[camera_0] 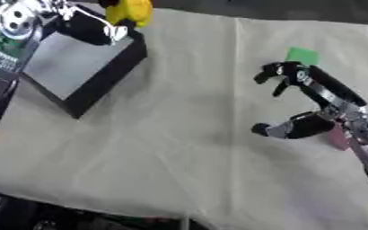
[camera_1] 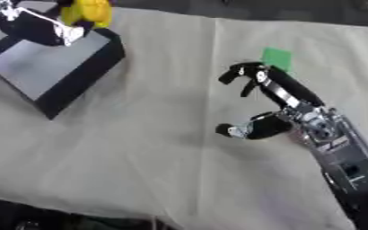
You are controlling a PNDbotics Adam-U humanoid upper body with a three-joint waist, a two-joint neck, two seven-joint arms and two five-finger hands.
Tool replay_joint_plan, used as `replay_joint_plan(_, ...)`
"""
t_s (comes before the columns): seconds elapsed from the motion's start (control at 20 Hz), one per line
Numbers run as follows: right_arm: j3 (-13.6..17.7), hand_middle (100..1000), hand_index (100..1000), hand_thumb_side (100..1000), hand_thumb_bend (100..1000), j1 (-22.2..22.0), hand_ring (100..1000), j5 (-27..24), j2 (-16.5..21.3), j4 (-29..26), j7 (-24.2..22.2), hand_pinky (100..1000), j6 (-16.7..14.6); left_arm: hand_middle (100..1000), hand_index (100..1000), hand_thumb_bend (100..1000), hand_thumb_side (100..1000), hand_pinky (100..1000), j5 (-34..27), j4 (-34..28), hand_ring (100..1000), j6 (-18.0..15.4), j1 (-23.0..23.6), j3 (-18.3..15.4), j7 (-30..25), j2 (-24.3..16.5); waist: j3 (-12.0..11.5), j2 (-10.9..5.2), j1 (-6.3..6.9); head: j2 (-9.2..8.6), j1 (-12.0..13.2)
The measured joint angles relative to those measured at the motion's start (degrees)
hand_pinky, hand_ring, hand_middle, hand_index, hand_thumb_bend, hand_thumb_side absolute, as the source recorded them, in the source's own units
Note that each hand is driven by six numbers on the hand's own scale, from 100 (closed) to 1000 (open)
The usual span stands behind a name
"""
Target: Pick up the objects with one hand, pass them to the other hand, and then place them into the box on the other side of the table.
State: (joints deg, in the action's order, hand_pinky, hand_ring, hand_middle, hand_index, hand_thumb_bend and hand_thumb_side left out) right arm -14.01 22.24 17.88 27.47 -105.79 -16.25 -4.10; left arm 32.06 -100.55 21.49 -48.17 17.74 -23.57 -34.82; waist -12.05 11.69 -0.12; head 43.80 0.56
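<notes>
1. A yellow object (camera_1: 86,12) is gripped by the left robot hand (camera_1: 42,24) above the far corner of the black box (camera_1: 58,67), far left.
2. The right robot hand (camera_1: 269,105) hovers over the tabletop (camera_1: 140,148), fingers spread and empty, just beside a green square (camera_1: 278,57).

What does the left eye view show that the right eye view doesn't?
Only the left eye view shows the left forearm left of the box, and a pink thing by the right hand's wrist. Only the right eye view shows the right forearm running down toward the corner. Both show the box, the left hand holding a yellow object over it, the open right hand, and a green square.
</notes>
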Motion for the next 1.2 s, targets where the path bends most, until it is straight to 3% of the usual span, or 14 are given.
replay_joint_plan(0.05,0.45,639,701,135,617,-0.11,916,-0.94,0.08,-0.73,0.24,557,0.19,403,456,238,100,690,-0.28,0.16,492,0.15,0.35,-0.35,0.30,-0.52,0.10,0.00,-0.14,0.00,0.25)
replay_joint_plan(0.6,6.20,572,684,102,610,-0.16,877,-7.06,0.60,-5.19,4.26,523,2.73,400,454,212,100,693,-2.57,2.19,489,1.75,2.68,-3.80,3.23,-4.84,1.15,0.46,-1.26,-0.01,1.92)
replay_joint_plan(0.9,7.43,558,676,100,614,0.01,864,-8.65,0.57,-5.77,7.52,501,3.45,403,456,211,100,693,-2.43,5.52,491,2.27,4.00,-5.15,4.51,-6.37,1.78,1.10,-1.78,-0.15,1.91)
replay_joint_plan(1.2,8.43,558,677,100,615,1.08,865,-9.85,0.53,-6.04,10.81,503,4.10,407,460,206,100,695,-0.91,10.07,495,2.54,5.53,-6.16,5.36,-6.87,2.54,2.00,-2.94,-1.51,2.93)
